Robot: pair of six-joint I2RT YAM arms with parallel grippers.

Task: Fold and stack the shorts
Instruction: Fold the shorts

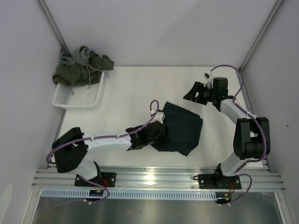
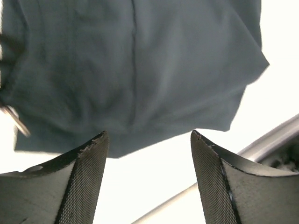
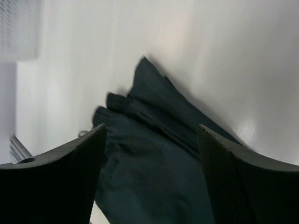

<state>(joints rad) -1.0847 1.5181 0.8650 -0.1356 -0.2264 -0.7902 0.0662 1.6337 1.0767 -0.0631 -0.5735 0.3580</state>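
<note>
Navy shorts (image 1: 180, 128) lie folded on the table (image 1: 140, 84). The left gripper (image 2: 149, 140) gapes wide and empty at their left edge. The right gripper (image 3: 152, 133), equally spread, hovers empty beyond their far-right corner. Olive shorts (image 1: 77, 72) lie heaped far left.

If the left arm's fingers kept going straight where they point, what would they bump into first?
Probably the dark navy shorts, lying just ahead of the open left gripper. A strip of white table shows before the cloth, so a downward tilt might touch that first; depth is unclear.
</note>
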